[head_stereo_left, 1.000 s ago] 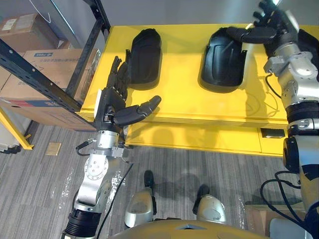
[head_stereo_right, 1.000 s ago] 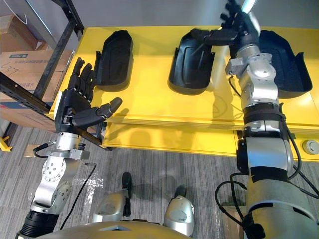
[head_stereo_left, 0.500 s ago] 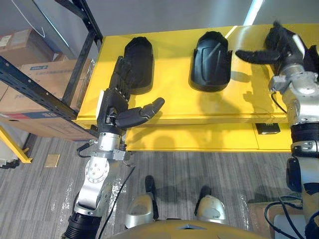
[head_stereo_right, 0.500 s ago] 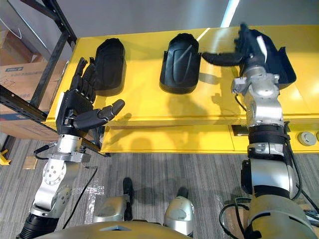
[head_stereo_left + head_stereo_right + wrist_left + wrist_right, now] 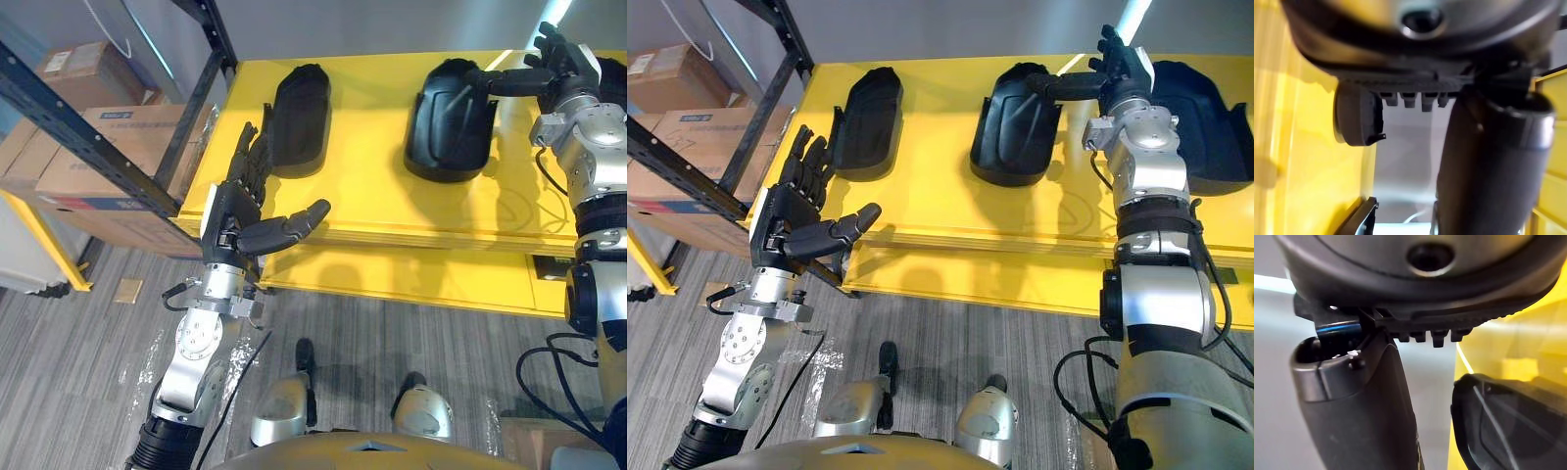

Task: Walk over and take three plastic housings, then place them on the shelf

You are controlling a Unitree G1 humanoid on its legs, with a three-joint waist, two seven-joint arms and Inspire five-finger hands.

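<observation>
Three black plastic housings lie on the yellow table: a left housing, a middle housing and a right housing. My left hand is raised at the table's front edge, just in front of the left housing, open with the thumb spread and holding nothing. The left wrist view shows that housing beyond the thumb. My right hand hovers open between the middle and right housings, its thumb reaching over the middle housing's far end. A housing shows beside the thumb in the right wrist view.
A black metal shelf frame stands at the left, close to the table's left end. Cardboard boxes are stacked behind and under it. Grey striped floor lies in front of the table.
The whole picture has shifted, so the camera moved. My right hand's thumb now reaches over the middle housing's far end. The left hand keeps its open pose near the left housing.
</observation>
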